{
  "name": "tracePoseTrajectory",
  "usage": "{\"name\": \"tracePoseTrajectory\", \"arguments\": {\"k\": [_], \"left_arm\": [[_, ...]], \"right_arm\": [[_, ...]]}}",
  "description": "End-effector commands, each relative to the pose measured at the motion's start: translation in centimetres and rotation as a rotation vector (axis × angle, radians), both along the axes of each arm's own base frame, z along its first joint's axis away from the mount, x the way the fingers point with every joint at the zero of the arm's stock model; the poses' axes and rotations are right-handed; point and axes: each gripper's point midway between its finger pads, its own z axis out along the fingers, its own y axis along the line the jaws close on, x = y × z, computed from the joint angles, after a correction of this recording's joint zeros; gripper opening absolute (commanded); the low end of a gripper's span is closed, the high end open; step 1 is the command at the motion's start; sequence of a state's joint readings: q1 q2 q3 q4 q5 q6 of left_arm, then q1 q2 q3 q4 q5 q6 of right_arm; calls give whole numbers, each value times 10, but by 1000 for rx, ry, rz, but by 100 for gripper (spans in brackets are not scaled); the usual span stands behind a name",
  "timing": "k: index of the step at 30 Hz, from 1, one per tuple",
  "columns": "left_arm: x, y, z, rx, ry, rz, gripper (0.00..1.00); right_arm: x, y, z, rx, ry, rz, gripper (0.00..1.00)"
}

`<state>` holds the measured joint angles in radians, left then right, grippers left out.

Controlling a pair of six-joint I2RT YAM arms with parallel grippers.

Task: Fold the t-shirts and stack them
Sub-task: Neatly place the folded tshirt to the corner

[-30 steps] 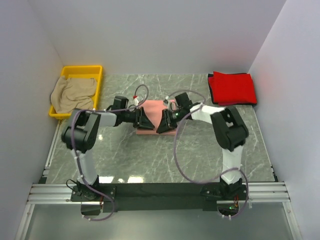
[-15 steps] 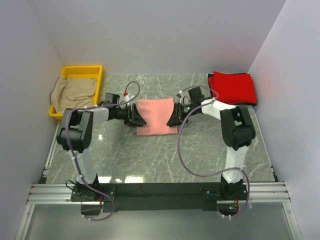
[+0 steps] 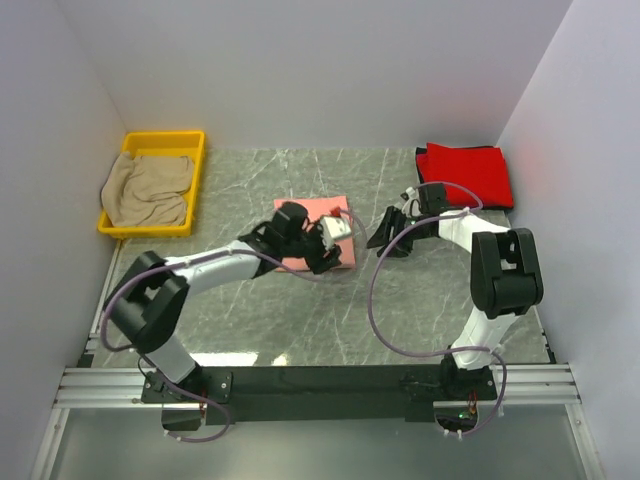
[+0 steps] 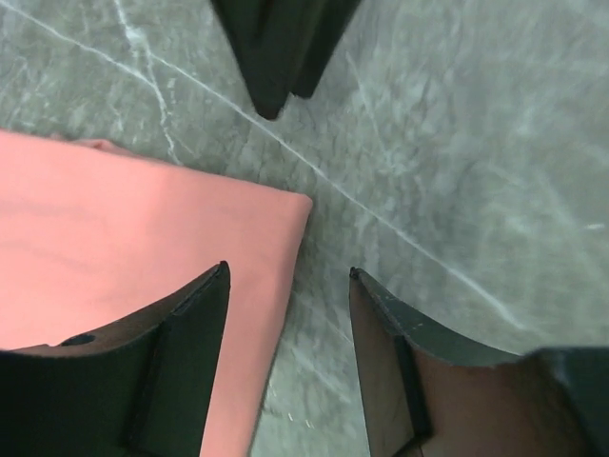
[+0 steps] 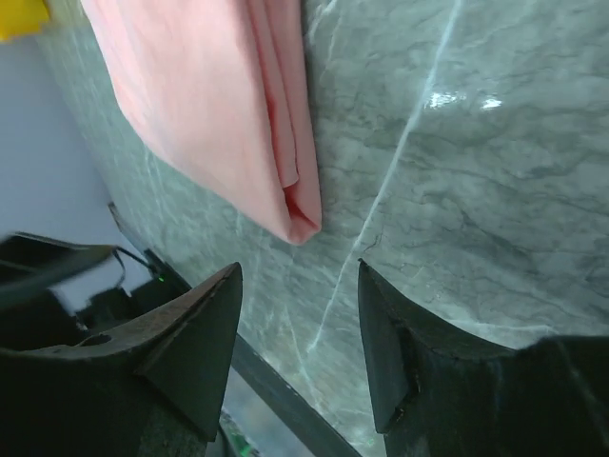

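The salmon-pink t-shirt (image 3: 312, 210) lies folded flat in the middle of the table. My left gripper (image 3: 330, 258) hovers open over its near right corner (image 4: 143, 238), one finger above the cloth and one above bare marble, holding nothing. My right gripper (image 3: 380, 240) stands open just right of the shirt, whose folded corner (image 5: 285, 190) lies beyond its fingertips, apart from them. The bright red t-shirt (image 3: 465, 175) lies folded at the back right. The beige-tan t-shirt (image 3: 148, 190) lies crumpled in the yellow bin (image 3: 165, 137).
The yellow bin stands against the left wall at the back. White walls close in the table on the left, back and right. The right gripper's dark fingers (image 4: 281, 48) show at the top of the left wrist view.
Both grippers have opened and let go of the pink shirt. The right gripper drew back to the right. The left arm swung over the shirt to its near right corner.
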<state>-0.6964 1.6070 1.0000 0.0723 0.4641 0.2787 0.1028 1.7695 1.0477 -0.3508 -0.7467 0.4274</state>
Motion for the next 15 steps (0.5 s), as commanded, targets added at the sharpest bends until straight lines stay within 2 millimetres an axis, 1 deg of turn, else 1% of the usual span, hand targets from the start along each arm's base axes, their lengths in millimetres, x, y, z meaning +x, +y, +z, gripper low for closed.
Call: {"name": "tracePoseTrajectory", "arguments": {"k": [1,2,3,4,5,6,7,8,9,11,12,13,14,15], "left_arm": [[23,-11,-16,73,-255,12,58],[27,-13,-22,90,-279,23,57],[26,-19,-27,95,-286,14,54],[30,-24,-34,99,-291,16,54],[32,-27,-37,104,-302,14,53],[32,-29,-39,103,-312,4,53],[30,-32,-45,114,-325,-21,53],[30,-35,-46,111,-337,-33,53],[26,-39,-52,113,-336,-59,53],[24,-40,-61,145,-345,-90,52],[22,-41,-69,155,-336,-102,52],[22,-41,-71,163,-340,-116,51],[20,-40,-77,177,-326,-128,50],[19,-40,-84,191,-313,-137,47]], "right_arm": [[18,-6,6,4,-25,-80,59],[19,-7,5,16,-3,-103,59],[18,-6,4,29,6,-106,59],[18,-7,2,32,12,-116,59],[18,-8,1,39,23,-131,59],[19,-8,0,45,23,-136,59],[19,-7,-1,56,27,-139,60],[20,-6,-1,69,38,-152,60],[20,-5,-2,77,39,-154,60],[20,-4,-5,90,62,-161,60],[21,-4,-5,94,62,-161,61],[21,-4,-9,100,77,-163,61],[22,-5,-9,109,88,-175,61],[22,-4,-10,113,89,-176,61]]}}
